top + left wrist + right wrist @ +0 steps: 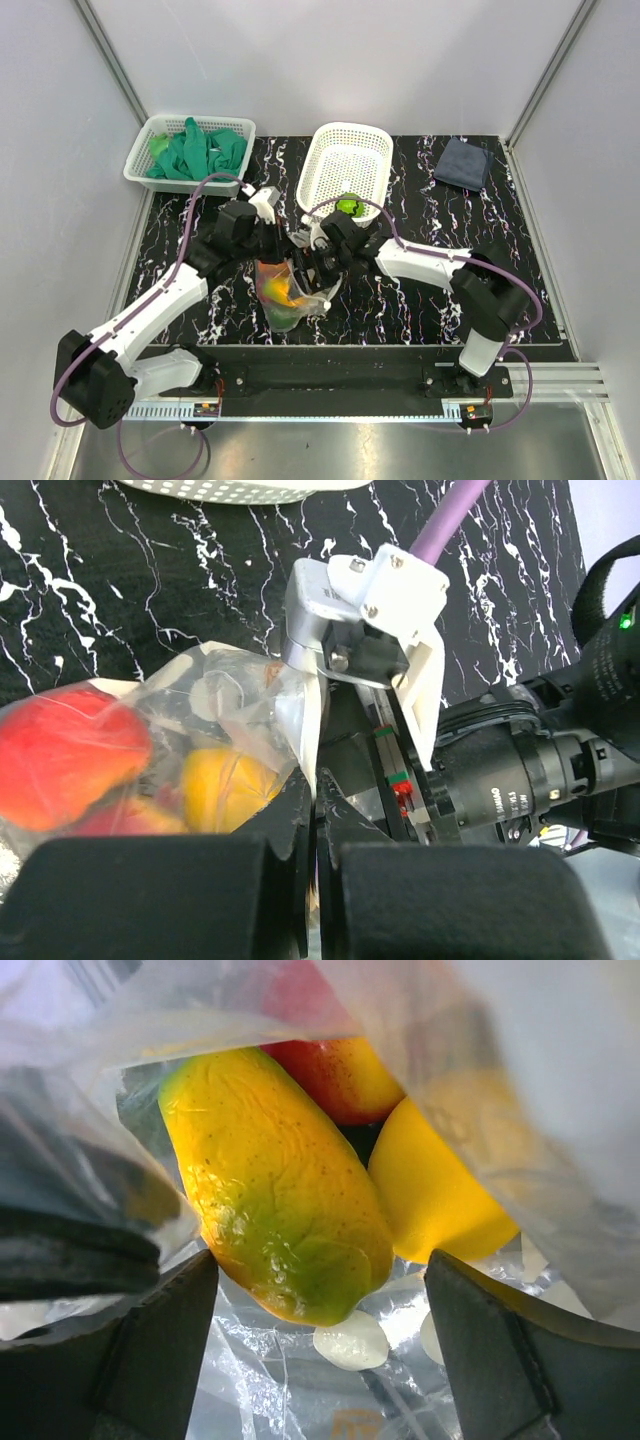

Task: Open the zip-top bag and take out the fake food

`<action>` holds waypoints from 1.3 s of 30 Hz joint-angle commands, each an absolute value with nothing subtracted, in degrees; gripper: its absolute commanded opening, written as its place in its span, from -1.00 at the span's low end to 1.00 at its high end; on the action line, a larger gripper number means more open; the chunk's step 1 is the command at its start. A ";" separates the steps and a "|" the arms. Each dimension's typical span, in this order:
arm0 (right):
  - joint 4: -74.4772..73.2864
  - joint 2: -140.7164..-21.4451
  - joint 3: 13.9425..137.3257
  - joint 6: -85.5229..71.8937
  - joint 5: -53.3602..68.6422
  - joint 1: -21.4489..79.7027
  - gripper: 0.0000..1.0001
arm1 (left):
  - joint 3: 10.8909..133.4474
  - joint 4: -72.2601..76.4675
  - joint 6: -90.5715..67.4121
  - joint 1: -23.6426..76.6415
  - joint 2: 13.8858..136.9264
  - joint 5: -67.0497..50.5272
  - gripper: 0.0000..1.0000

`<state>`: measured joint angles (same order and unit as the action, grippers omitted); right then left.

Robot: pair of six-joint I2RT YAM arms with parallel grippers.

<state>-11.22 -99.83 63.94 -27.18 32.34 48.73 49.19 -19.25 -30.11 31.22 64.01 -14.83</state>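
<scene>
Where the black marbled desk (pixel 420 300) lies just on the arms' side of the white basket (pixel 345 160), the zip-top bag (pixel 290 292) stands with its mouth upward.
- Left end effector (pixel 315 880): jaws pinched tight on a fold of the bag's clear film, on the side of the bag away from the white basket's right rim.
- Right end effector (pixel 320 1350): reaching into the bag's mouth, jaws wide apart, gripping nothing.
- Fake food, inside the bag: a yellow-green mango-shaped piece (pixel 280 1190) ahead of the wide jaws, a red piece (pixel 340 1070) behind it, a yellow piece (pixel 440 1190) beside it.
- Green piece (pixel 348 207): in the white basket, at its near end.
- Cloth basket (pixel 190 150): left of the white basket, holding a green cloth.
- Dark cloth (pixel 462 162): right of the white basket, on the desk.
</scene>
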 commanded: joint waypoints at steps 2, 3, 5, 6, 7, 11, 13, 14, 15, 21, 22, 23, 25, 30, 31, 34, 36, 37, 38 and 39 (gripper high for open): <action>3.68 -101.16 61.88 -33.83 34.72 49.66 0.50 | 47.55 -12.04 -32.52 31.64 60.82 -15.82 -1.00; 4.13 -100.73 61.79 -33.75 34.63 49.66 0.43 | 47.37 -12.13 -32.52 31.64 60.39 -15.73 -1.00; 4.57 -99.94 61.53 -33.40 33.06 49.66 0.25 | 46.94 -12.04 -32.52 31.64 59.94 -15.47 -1.00; 4.57 -99.24 61.52 -32.96 32.18 49.66 0.11 | 46.93 -12.22 -32.35 31.64 59.51 -15.38 -1.00; 4.31 -98.97 61.70 -32.61 31.30 49.66 0.02 | 47.02 -12.39 -32.08 31.64 59.33 -15.03 -1.00; 2.29 -97.91 62.23 -31.38 30.50 49.66 -0.34 | 47.46 -14.23 -30.85 31.64 58.62 -13.89 -1.00; -0.86 -96.34 62.23 -30.24 28.05 49.57 -0.45 | 47.72 -15.03 -29.71 31.64 58.18 -13.01 -1.00; -2.88 -95.72 62.40 -28.93 26.82 49.66 -0.54 | 47.90 -15.99 -29.18 31.55 58.10 -12.66 -1.00; -5.68 -94.23 62.66 -28.22 25.15 49.57 -0.60 | 48.25 -16.69 -28.05 31.55 57.66 -11.35 -1.00; -18.94 -88.95 65.99 -24.88 17.60 49.57 -0.91 | 48.34 -19.34 -25.31 30.67 56.34 -7.83 -1.00; -20.72 -88.42 66.44 -24.44 16.45 49.66 -0.95 | 48.25 -19.42 -25.31 30.67 56.16 -7.74 -1.00; -23.00 -87.37 66.79 -24.43 15.13 49.66 -0.95 | 48.16 -19.51 -25.23 30.50 56.08 -7.56 -1.00; -24.51 -85.97 66.97 -24.96 14.07 49.75 -0.99 | 48.08 -19.25 -25.23 30.41 56.25 -7.91 -1.00; -30.49 -82.01 69.51 -25.49 9.33 49.57 -0.99 | 47.20 -19.34 -25.58 30.32 56.08 -6.77 -1.00; -31.63 -81.48 70.13 -25.49 8.27 49.66 -1.00 | 47.02 -19.25 -25.58 30.32 55.90 -6.51 -1.00; -34.53 -79.37 72.42 -24.44 4.32 49.48 -1.00 | 46.23 -19.34 -25.66 29.97 54.76 -5.45 -1.00; -35.68 -78.14 74.34 -23.91 1.50 48.26 -1.00 | 45.88 -19.34 -25.49 29.88 54.32 -5.01 -1.00; -35.86 -77.87 74.88 -23.38 0.80 47.38 -1.00 | 45.79 -19.60 -25.31 29.80 54.14 -4.84 -1.00; -36.21 -77.87 75.49 -23.12 0.27 46.50 -1.00 | 45.62 -19.60 -25.23 29.79 53.88 -4.66 -1.00; -36.21 -78.05 76.54 -23.03 0.35 44.93 -1.00 | 45.44 -19.69 -25.05 29.71 53.79 -4.75 -1.00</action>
